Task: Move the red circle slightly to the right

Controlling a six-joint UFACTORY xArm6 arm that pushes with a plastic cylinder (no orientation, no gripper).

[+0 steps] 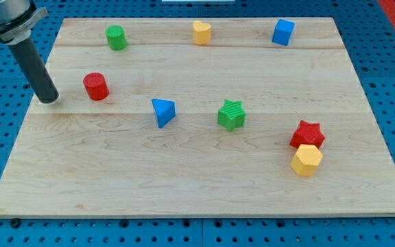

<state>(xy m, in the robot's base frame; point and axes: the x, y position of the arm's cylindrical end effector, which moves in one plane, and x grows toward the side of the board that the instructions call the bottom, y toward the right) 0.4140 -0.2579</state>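
The red circle (96, 86) is a short red cylinder standing on the wooden board (197, 185) at the view's left, in the upper half. My tip (49, 99) rests on the board to the left of the red circle and a little lower, with a clear gap between them. The dark rod slants up to the view's top left corner.
A green cylinder (116, 37), a yellow heart-shaped block (201, 31) and a blue cube (283, 31) line the top edge. A blue triangle (162, 112) and a green star (232, 114) sit mid-board. A red star (308, 134) touches a yellow hexagon (306, 160) at the right.
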